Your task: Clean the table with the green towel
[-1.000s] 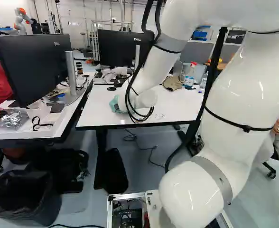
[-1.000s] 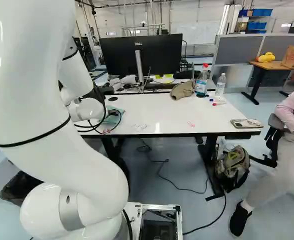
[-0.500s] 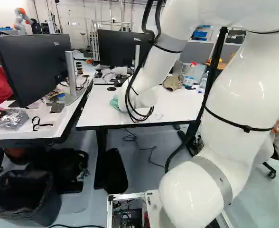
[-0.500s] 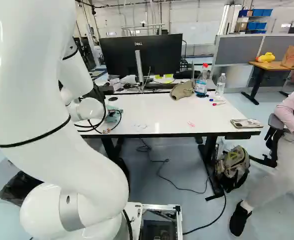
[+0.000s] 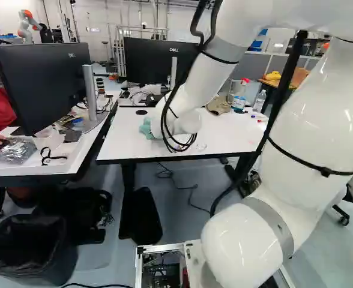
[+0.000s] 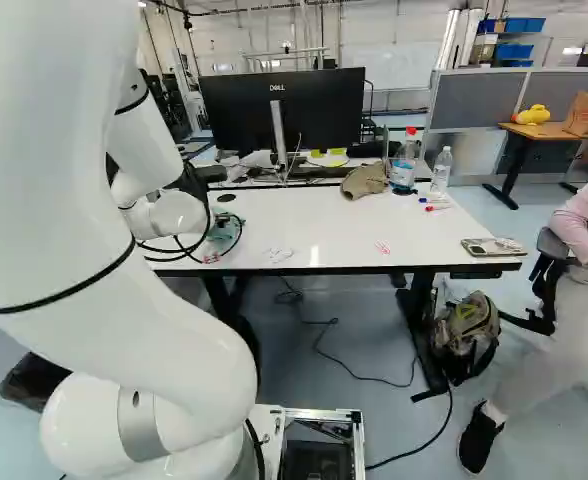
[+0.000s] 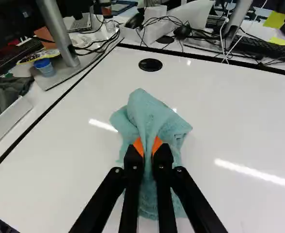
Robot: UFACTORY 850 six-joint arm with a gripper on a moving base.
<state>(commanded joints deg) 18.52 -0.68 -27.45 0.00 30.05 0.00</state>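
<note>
Pinching a crumpled, fuzzy teal-green towel (image 7: pixel 143 111), black hand (image 7: pixel 148 150) with 2 orange pads (image 7: pixel 138 146), glossy white tabletop (image 7: pixel 79 160) beneath

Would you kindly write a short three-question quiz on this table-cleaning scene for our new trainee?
1. True or false: the gripper has the green towel pinched between its two fingers.
2. In the right base view, what stands just right of the spray bottle? (a) a backpack (b) a clear bottle (c) a waste bin
3. Fill in the colour: the finger pads are ____.
Key: 1 true; 2 b; 3 orange
</note>
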